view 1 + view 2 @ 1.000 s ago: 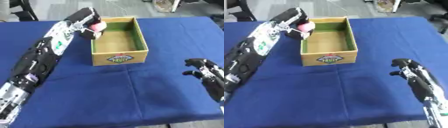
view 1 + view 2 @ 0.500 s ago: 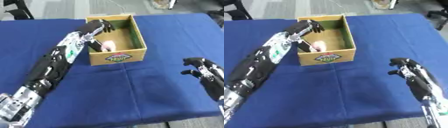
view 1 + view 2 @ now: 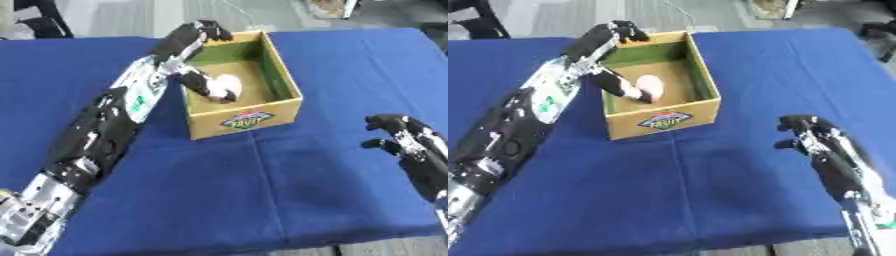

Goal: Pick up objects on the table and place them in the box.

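Observation:
An open cardboard box (image 3: 290,89) with a green inner lining stands on the blue cloth at upper centre. On its floor lies a pale pink rounded object (image 3: 231,84). My left arm reaches in from the lower left, and my left hand (image 3: 186,40) hovers over the box's far left corner. It is open and holds nothing, with its thumb stretching down inside the box to just beside the pink object. At the right edge, well clear of the box, my right hand (image 3: 816,138) hovers above the cloth, relaxed and empty.
The blue table cloth (image 3: 262,190) spreads out around the box, with its front edge along the bottom. Grey floor and dark chair parts (image 3: 35,22) show beyond the far edge.
My left hand carried the pink object over the box and let go of it. The object now lies on the box floor. The right hand has stayed put.

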